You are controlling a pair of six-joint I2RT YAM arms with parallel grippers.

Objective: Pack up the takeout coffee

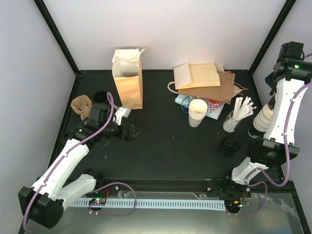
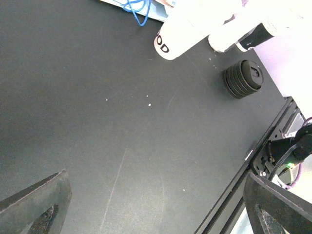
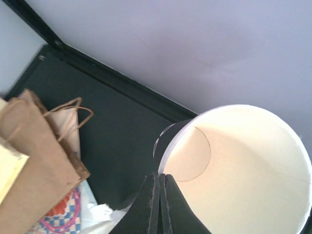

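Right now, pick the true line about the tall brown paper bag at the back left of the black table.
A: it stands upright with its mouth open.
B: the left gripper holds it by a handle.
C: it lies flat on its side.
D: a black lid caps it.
A: the tall brown paper bag stands upright on the black table, its mouth open at the top, with nothing gripping it.

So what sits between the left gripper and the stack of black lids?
Nothing: the black tabletop between the left gripper and the stack of black lids is bare, as the top and left wrist views both show.
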